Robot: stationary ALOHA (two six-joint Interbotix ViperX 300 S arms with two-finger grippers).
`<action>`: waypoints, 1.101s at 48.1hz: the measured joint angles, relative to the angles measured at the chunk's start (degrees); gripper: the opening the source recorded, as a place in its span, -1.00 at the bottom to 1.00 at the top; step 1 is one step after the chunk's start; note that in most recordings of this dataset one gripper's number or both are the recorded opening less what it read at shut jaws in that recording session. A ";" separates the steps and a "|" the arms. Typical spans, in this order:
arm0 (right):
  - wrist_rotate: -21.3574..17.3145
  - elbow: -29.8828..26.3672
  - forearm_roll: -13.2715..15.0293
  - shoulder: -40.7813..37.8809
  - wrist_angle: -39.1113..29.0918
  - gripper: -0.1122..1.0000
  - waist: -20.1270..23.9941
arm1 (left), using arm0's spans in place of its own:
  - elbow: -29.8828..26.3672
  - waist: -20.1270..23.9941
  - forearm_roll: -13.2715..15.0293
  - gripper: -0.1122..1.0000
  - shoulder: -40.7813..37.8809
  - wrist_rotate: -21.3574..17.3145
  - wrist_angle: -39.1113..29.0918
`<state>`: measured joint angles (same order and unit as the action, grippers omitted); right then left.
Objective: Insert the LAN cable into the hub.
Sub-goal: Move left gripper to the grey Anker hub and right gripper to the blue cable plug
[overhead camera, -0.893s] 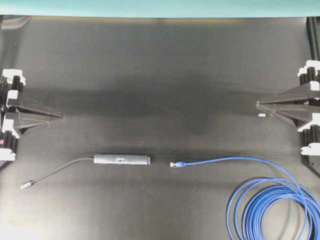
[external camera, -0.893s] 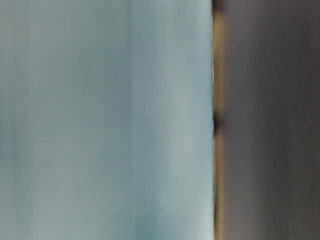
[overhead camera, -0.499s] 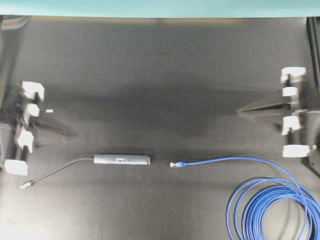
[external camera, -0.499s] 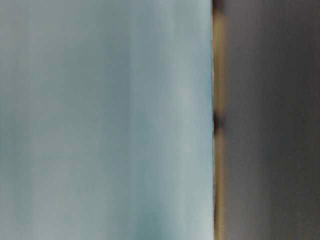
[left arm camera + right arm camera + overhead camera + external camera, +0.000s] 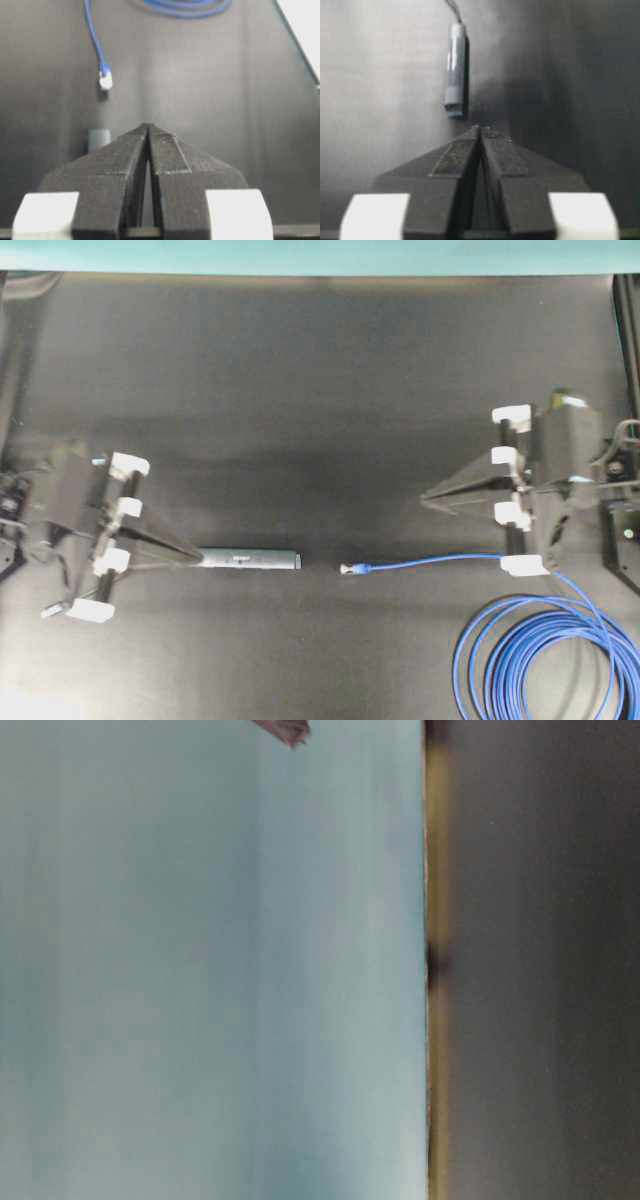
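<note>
Overhead exterior: the hub's (image 5: 250, 558) light label is unreadable.

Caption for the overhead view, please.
Both shut grippers, left and right, flank the unplugged hub and LAN cable.

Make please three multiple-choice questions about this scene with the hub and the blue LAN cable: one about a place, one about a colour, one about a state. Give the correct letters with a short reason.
1. Where does the coil of the LAN cable lie in the overhead view?
A. top left
B. bottom right
C. centre

2. What colour is the hub?
A. dark grey
B. red
C. white

3. How is the left gripper?
A. wide open
B. shut on the plug
C. shut, holding nothing

Answers:
1 B: the loops fill the lower right corner.
2 A: it is a slim dark-grey bar on the black table.
3 C: the left wrist view shows both fingers pressed together with nothing between, and the plug lies apart.
</note>
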<state>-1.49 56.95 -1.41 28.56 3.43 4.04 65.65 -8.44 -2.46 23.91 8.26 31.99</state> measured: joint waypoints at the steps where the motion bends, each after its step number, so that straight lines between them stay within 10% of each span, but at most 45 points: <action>1: 0.00 -0.18 0.00 -0.44 -0.18 -0.59 0.00 | 0.53 0.00 0.00 -0.63 -0.88 0.70 1.85; 15: -1.85 -0.97 -0.18 -1.93 -0.97 0.40 0.35 | 1.76 0.79 0.00 0.68 -12.13 2.81 8.88; 53: -5.98 -1.76 -0.18 -3.60 -2.72 0.51 3.08 | -7.03 2.55 0.00 0.58 -36.47 2.81 14.24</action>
<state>-7.47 55.20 -1.58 24.96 0.70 7.12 58.62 -5.89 -2.46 -12.57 11.07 46.23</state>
